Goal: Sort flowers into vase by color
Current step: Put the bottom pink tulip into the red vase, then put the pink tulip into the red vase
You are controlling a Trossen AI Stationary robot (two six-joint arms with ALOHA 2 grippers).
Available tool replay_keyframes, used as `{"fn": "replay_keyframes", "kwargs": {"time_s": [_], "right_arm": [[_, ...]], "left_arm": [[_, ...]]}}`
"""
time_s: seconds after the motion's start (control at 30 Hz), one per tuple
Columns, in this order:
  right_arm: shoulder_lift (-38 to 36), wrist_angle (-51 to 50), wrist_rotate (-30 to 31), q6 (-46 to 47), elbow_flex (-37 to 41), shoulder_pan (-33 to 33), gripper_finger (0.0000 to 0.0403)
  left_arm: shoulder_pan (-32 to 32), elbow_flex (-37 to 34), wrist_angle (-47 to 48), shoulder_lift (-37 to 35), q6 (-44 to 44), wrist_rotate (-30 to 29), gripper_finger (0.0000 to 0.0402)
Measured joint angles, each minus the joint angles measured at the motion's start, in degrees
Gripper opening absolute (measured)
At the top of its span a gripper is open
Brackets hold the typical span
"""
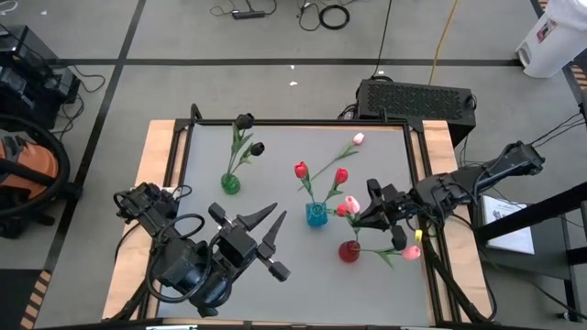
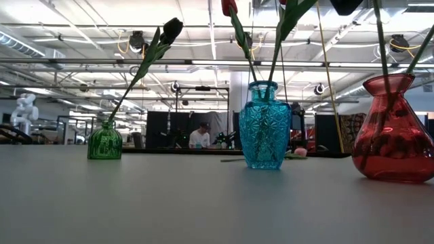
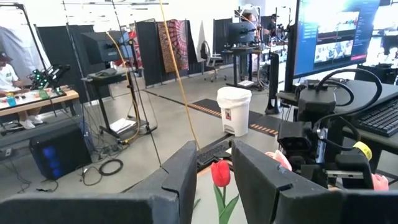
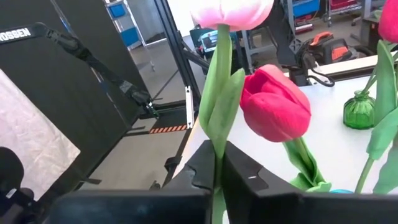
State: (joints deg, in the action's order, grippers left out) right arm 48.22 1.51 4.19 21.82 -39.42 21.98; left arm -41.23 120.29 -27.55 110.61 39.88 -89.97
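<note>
Right claw sits pressed together on the green stem of a pink tulip, near the right edge of the tabletop, just beside the blue vase and the red vase. The right wrist view shows the stem pinched between the fingers, bud up, with a red tulip crowding close beside it.

Left claw waits near the front edge, left of centre, fingers spread, holding nothing.

Where the flowers are: green vase toward the left side holds dark-headed stems; the blue vase near the middle holds red heads; the red vase toward the front right has pink ones. One pink flower lies loose toward the back right corner.

Risks as I judge them:
- Thin stem in a narrow pinch; it may swivel or slip when I tilt it toward a vase neck.
- Neighbouring red tulip and leaves are close enough to snag and drag a stem out of the blue vase.
- Red vase has a narrow mouth; a missed entry could nudge or tip it.
- Blue and red vases stand near each other, so pink could land with the reds.

Writing: "TROSSEN", partly cut off, on a dark panel in the right wrist view. A label on the white bin beyond the tabletop is unreadable.
</note>
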Motion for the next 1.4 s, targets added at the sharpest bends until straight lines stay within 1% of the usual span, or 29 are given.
{"fn": "replay_keyframes", "kwargs": {"time_s": [0.17, 0.33, 0.57, 0.8, 0.97, 1.13, 1.4], "right_arm": [[0.05, -0.01, 0.0, -0.09, 0.0, 0.0, 0.0036], [0.05, -0.04, -0.45, -0.15, 0.0, 0.04, 0.007], [0.03, -0.86, -4.43, -0.19, 0.0, 0.04, 0.0135], [-0.22, -1.7, -4.7, -0.02, 0.0, 0.04, 0.0199], [-1.13, -3.37, -4.79, -0.02, 0.0, 0.04, 0.0237], [-3.04, -6.01, -5.77, 0.0, 0.0, 0.04, 0.0257], [-6.69, -6.59, -5.84, 1.29, -0.01, 0.04, 0.0256]], "left_arm": [[0.0, -0.02, 0.02, 0.0, -0.01, -0.02, 0.0109], [0.0, -0.02, 0.02, 0.0, -0.02, -0.04, 0.0109], [0.0, -0.02, 0.02, 0.0, -0.02, -0.04, 0.0109], [0.0, -0.02, 0.0, 0.0, -0.09, -0.04, 0.0109], [0.0, -0.02, 0.0, 0.0, -0.13, -0.04, 0.0109], [0.01, -0.02, 0.0, 0.0, -0.15, -0.05, 0.0109], [0.0, -0.02, 0.0, 0.0, -0.31, -0.06, 0.0109]]}}
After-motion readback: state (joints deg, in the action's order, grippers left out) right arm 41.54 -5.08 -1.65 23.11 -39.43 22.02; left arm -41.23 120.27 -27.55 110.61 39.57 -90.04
